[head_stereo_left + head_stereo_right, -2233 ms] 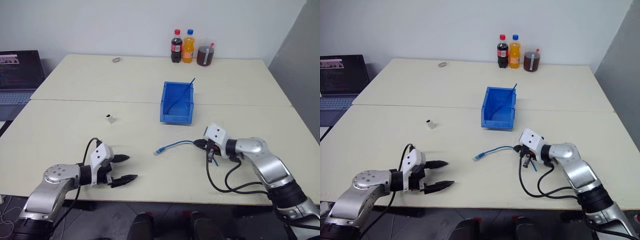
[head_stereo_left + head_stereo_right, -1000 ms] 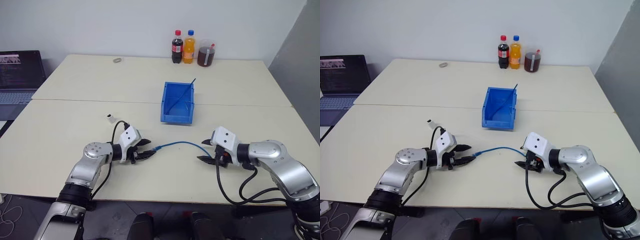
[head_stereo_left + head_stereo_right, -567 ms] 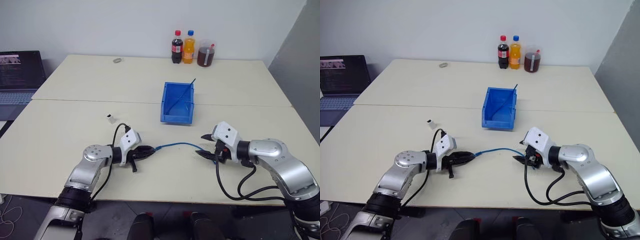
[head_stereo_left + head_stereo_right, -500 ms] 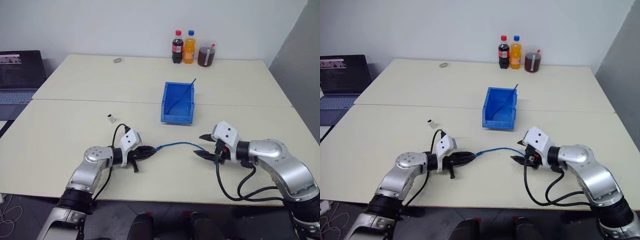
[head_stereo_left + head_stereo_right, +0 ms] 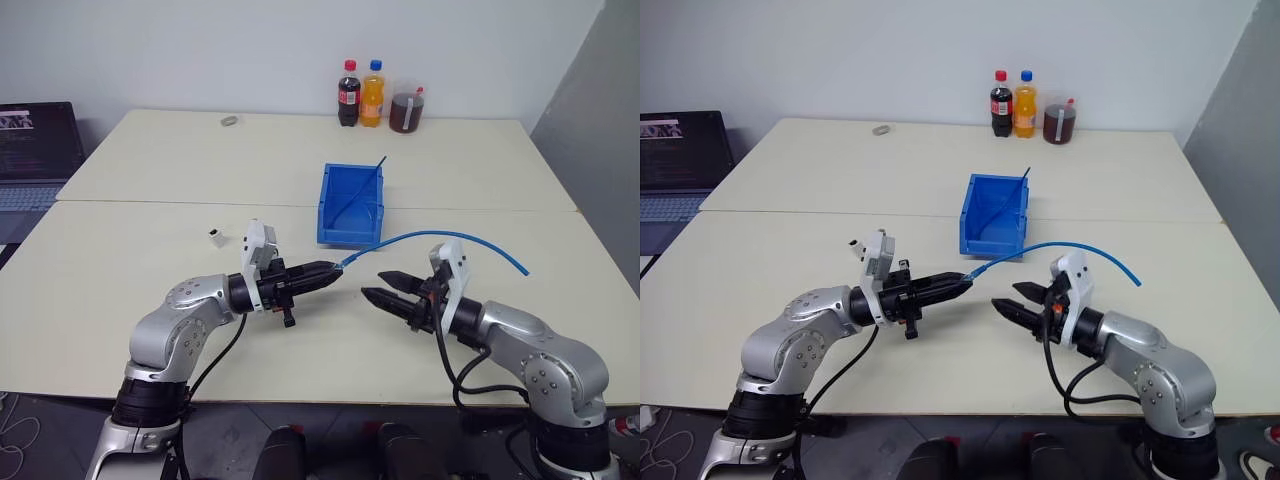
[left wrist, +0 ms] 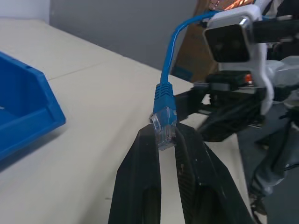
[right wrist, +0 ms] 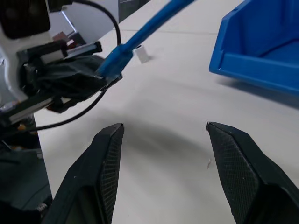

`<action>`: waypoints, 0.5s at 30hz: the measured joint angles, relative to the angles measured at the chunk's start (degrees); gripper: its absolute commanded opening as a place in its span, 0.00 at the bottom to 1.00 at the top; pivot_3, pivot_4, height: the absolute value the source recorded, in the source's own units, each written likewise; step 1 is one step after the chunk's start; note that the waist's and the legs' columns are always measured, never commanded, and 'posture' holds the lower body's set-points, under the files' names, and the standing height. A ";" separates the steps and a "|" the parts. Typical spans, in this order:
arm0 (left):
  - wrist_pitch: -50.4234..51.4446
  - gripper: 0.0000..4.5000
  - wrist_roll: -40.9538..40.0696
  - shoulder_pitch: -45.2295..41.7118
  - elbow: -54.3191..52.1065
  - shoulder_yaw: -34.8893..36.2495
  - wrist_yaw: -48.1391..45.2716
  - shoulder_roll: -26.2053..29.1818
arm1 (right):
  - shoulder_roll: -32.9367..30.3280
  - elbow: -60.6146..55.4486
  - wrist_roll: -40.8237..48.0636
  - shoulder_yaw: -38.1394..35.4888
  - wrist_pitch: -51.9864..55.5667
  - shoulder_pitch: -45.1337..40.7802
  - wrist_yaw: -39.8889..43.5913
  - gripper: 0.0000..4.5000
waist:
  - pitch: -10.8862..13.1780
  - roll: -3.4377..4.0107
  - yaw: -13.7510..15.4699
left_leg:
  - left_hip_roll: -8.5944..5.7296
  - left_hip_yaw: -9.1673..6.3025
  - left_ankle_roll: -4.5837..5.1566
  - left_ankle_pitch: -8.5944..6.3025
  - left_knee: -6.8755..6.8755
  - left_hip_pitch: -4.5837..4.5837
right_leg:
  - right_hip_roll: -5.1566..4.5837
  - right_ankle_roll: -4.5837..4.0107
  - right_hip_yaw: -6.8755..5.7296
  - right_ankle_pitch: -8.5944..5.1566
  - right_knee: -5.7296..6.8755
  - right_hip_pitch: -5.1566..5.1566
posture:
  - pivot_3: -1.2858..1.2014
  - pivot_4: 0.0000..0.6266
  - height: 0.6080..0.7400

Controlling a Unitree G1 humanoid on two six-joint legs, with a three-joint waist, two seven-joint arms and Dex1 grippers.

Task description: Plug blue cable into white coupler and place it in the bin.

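My left gripper (image 5: 330, 268) is shut on the clear plug (image 6: 162, 133) of the blue cable (image 5: 420, 236) and holds it above the table, pointing at the right gripper. From the plug the cable arcs through the air over my right wrist, and its far end hangs free at the right. My right gripper (image 5: 375, 285) faces the plug a short gap away, open, with nothing between its fingers. The white coupler (image 5: 217, 237) stands on the table behind my left wrist, apart from both grippers. The blue bin (image 5: 350, 238) sits just beyond the two grippers.
A dark blue strand (image 5: 365, 185) leans out of the bin. Two bottles (image 5: 349, 93) (image 5: 374, 92) and a jug of dark liquid (image 5: 406, 110) stand at the table's far edge. A small ring-like object (image 5: 229, 121) lies far left. A laptop (image 5: 35, 150) sits left of the table.
My left gripper shut on the cable's plug and lifted it up and rightward off the table. The cable now arcs in the air. My right gripper rolled and shifted left toward the plug.
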 measured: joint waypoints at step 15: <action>1.39 0.04 -0.85 0.04 -0.37 0.23 2.08 0.26 | 7.45 4.21 12.30 -2.21 4.79 -5.02 -9.30 0.67 | 0.00 0.01 -0.02 | 0.00 0.02 0.00 0.00 -0.05 -0.05 | 0.00 -0.02 0.01 0.00 -0.08 -0.04 | 0.52 0.24 1.00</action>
